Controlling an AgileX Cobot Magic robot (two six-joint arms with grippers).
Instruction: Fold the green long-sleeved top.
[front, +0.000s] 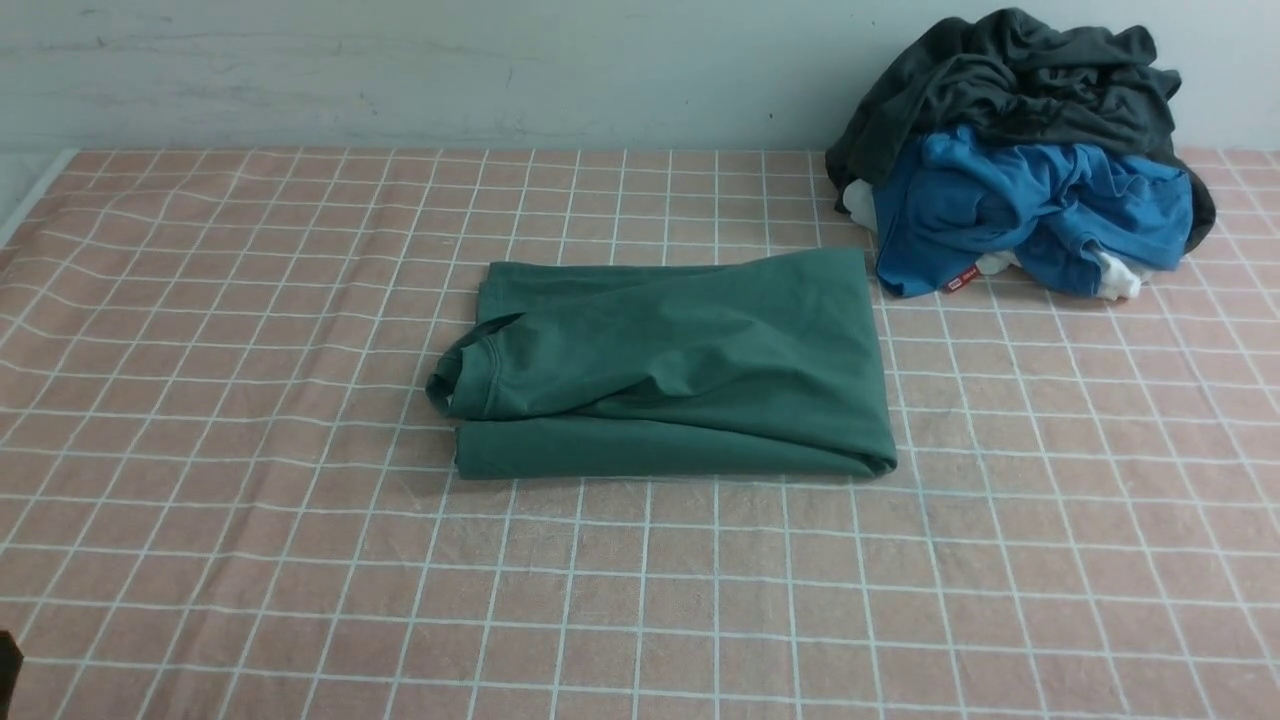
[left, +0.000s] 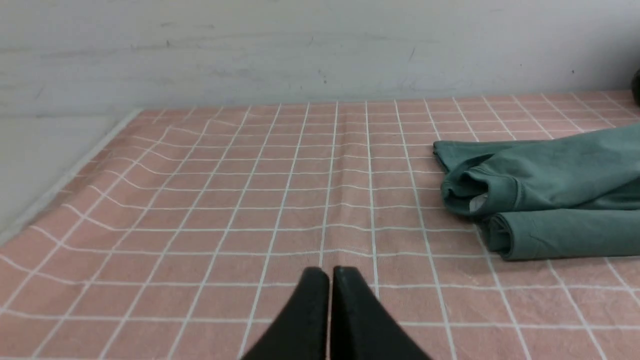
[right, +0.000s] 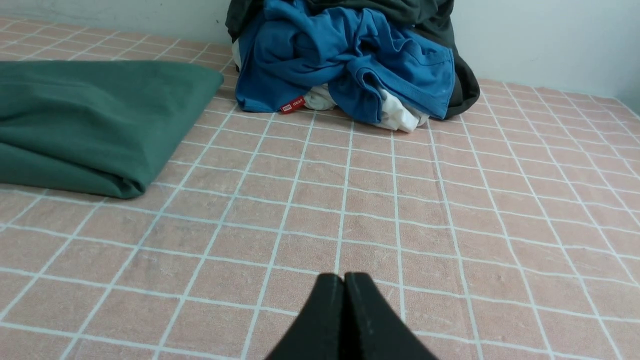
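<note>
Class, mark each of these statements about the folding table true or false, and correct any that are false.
1. The green top lies folded on the checked cloth. True.
2. The left gripper is clamped on the green top. False: it is shut on nothing, away from the top.
3. A pile of clothes sits at the far right by the wall. True.
4. The right gripper is wide open. False: its jaws are closed together.
5. A blue garment lies in that pile. True.
</note>
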